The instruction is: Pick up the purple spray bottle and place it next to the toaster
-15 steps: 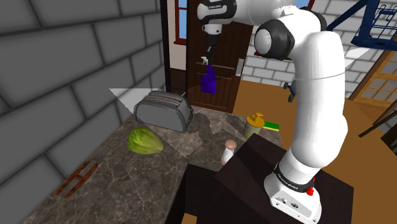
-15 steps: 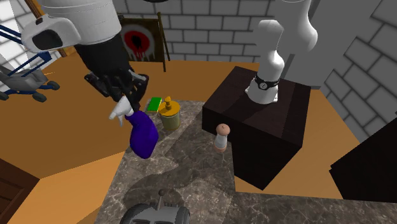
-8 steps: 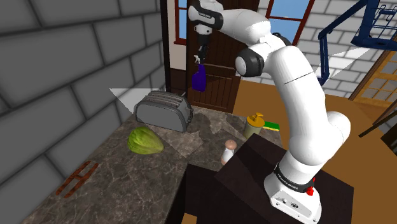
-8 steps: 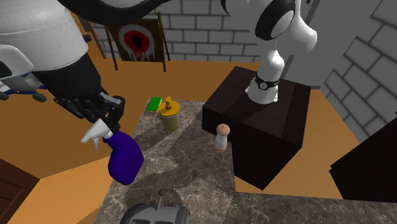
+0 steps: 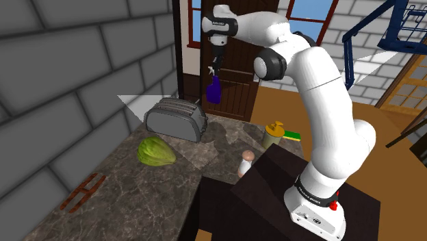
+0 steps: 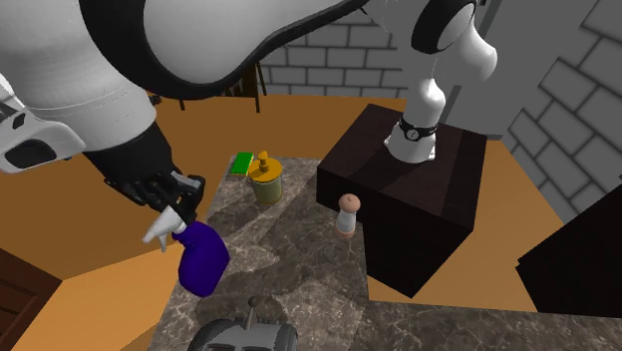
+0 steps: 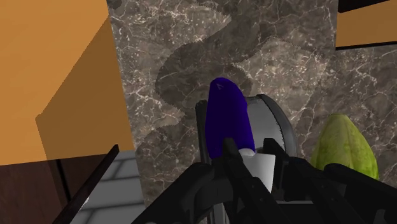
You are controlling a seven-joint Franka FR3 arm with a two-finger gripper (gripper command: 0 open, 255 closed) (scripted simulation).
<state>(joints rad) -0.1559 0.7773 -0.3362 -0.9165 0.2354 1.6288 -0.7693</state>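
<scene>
One purple spray bottle point(image 5: 213, 91), one toaster point(image 5: 176, 119), one green vegetable point(image 5: 156, 151), one yellow-lidded jar point(image 5: 274, 133), one small shaker point(image 5: 245, 163) and one green sponge point(image 5: 293, 135). The jaws are clamped on the bottle's white head, its purple body hanging below them in the air, upper centre of the shoulder view, above the toaster's end and clear of the table point(image 5: 130, 192). The wrist view sets the bottle over the toaster, the vegetable beside it — the second exterior view, at lower left, shows the white nozzle jutting sideways
</scene>
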